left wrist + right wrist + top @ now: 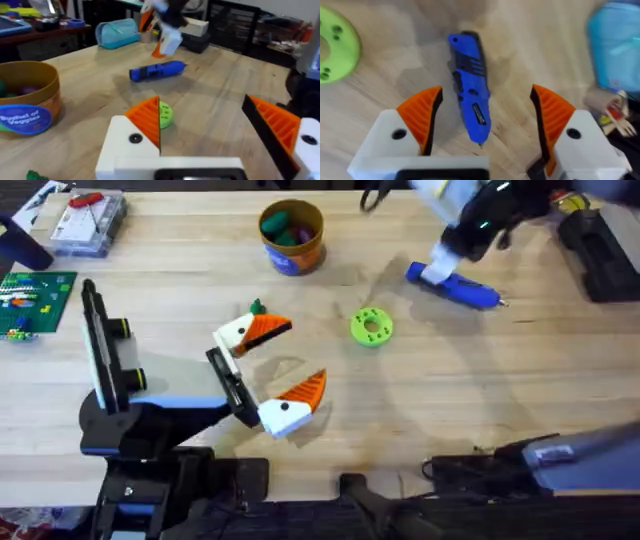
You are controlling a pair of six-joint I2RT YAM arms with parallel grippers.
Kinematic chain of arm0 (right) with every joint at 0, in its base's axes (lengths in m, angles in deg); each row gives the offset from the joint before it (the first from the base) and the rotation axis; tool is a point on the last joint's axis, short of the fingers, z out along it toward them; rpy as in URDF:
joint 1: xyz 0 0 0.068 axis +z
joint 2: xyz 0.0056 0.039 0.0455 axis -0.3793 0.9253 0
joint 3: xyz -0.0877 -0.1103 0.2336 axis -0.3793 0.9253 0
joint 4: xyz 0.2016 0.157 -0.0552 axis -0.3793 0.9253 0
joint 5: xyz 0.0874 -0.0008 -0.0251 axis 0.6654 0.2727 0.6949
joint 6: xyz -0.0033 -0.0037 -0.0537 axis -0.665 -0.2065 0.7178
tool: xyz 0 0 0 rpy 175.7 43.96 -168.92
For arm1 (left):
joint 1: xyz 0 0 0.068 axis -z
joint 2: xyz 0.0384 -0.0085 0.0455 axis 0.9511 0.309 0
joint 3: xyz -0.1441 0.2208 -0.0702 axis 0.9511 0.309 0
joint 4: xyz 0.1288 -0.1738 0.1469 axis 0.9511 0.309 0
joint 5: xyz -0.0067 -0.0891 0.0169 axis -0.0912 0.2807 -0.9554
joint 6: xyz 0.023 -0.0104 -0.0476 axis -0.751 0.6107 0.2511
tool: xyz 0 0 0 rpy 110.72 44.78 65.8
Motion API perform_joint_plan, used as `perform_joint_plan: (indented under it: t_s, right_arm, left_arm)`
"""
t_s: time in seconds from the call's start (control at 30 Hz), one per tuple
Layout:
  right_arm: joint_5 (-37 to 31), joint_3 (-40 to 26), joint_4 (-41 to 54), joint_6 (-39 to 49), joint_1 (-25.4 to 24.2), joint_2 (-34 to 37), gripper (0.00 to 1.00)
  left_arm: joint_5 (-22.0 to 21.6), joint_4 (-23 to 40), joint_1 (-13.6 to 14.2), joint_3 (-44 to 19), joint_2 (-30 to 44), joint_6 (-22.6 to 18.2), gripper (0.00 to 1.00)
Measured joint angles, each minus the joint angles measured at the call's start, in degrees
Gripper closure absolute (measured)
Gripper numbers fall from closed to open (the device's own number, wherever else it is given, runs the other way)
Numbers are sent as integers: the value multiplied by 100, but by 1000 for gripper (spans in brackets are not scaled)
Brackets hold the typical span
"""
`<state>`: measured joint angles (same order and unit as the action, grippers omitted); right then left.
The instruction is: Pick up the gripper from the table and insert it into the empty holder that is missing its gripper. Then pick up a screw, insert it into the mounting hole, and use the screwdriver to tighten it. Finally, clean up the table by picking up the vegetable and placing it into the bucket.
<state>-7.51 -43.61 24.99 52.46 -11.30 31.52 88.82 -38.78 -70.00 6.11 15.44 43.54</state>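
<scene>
On the table [480,380], right pincer [485,125] gapes over the screwdriver [470,85] (green disc [335,47] nearby).

The right hand [485,125] hangs with its white, orange-padded fingers [422,117] spread wide above the blue screwdriver [470,85], which lies flat on the wooden bench [530,45] between them, untouched. A lime-green disc [335,47] lies nearby.

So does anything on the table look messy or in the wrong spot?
Not much. The screwdriver lies flat on the table, and a small green vegetable sits loose instead of inside the bucket.
</scene>
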Motion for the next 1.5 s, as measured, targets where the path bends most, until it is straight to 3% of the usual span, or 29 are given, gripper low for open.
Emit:
perform_joint_plan:
  t_s: [0.17, 0.33, 0.67, 0.83, 0.93, 1.13, 1.5]
  right_arm:
    - [48, 0, 86, -1201, 172, -1205, 6]
    - [89, 0, 245, -2759, 405, -2219, 6]
    - [389, 0, 1662, -4221, 692, -3260, 6]
    - [434, 281, 1991, -4711, 696, -3527, 6]
    - [450, 854, 1929, -4984, 696, -3820, 6]
    - [469, 1881, 1825, -5207, 696, -4342, 6]
    - [469, 2037, 1803, -5299, 696, -4527, 6]
  left_arm:
    - [-577, 303, 0, -218, 60, 143, 14]
    - [-1346, 1419, 0, -1342, 761, -240, 15]
    - [-3061, 4690, 0, -4787, 3878, -913, 14]
    - [-3736, 5757, 0, -6057, 5356, -995, 14]
    - [-4041, 5937, 0, -6410, 6075, -1018, 14]
    - [-4428, 5955, 0, -6470, 7267, -1114, 14]
    - [-4669, 5260, 0, -6333, 8618, -1511, 14]
